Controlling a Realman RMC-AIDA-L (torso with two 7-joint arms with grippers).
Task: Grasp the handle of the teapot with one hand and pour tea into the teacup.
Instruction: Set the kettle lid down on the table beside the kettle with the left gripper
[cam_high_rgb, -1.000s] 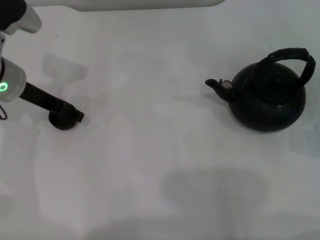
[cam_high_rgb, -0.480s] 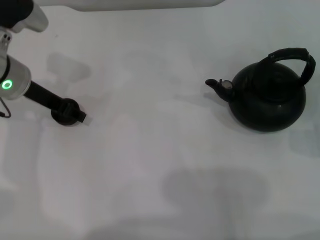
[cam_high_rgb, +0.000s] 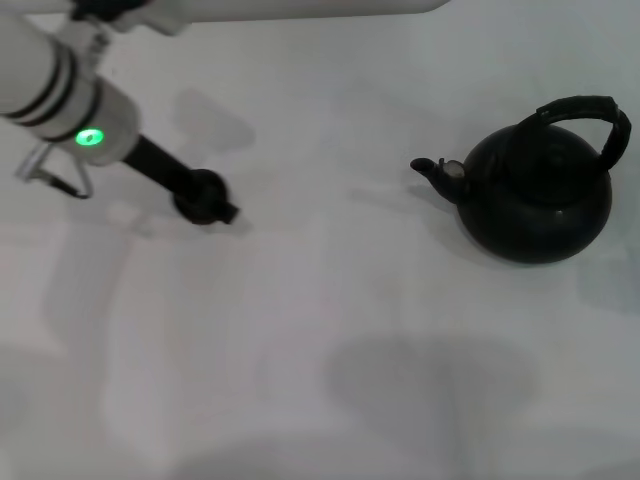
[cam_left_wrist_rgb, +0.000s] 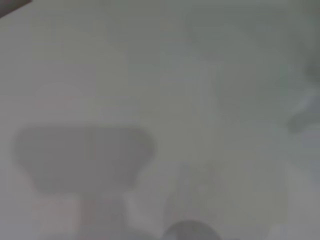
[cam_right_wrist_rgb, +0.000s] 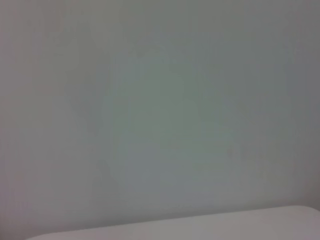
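One teapot (cam_high_rgb: 535, 195) on white table (cam_high_rgb: 320, 330)

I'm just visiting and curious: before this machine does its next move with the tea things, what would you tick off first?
1. Teapot upright on the table: ok.
2. Handle raised over the lid, nothing touching it: ok.
3. Spout pointing toward the robot's left side: ok.
4. Teacup located: cannot tell; a dark round shape sits at the left tool, which may be the cup or the tool itself.
5. A tool at the handle, ready to grasp: not ok; the left tool is far from the teapot and the right tool is out of sight.
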